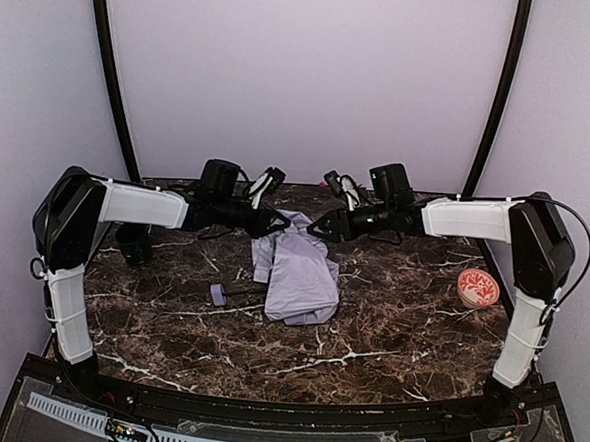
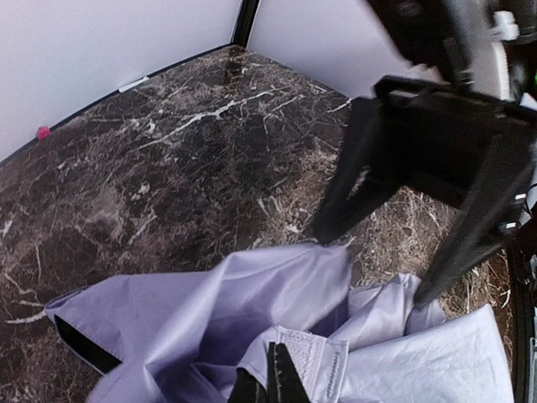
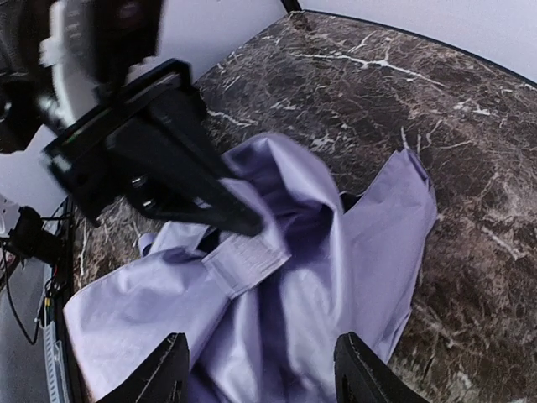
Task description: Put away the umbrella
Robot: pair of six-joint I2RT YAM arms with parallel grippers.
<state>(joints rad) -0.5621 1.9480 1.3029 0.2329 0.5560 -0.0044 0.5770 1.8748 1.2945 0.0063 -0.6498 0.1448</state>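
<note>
The umbrella (image 1: 297, 271) lies collapsed on the marble table, its pale lavender fabric loose and crumpled. Its small handle (image 1: 217, 294) pokes out to the left. My left gripper (image 1: 275, 221) is at the fabric's far left edge, shut on the umbrella's white fastening strap (image 2: 329, 359); the black fingertips (image 2: 285, 382) pinch its edge. The strap also shows in the right wrist view (image 3: 248, 257), under the left gripper (image 3: 250, 224). My right gripper (image 1: 323, 228) is open, its fingers (image 3: 172, 371) spread wide just above the fabric (image 3: 336, 277), holding nothing.
A small red-and-white patterned disc (image 1: 479, 288) lies at the table's right edge. The two grippers face each other a few centimetres apart over the umbrella's far end. Pale walls and black corner posts (image 1: 113, 80) close in the back.
</note>
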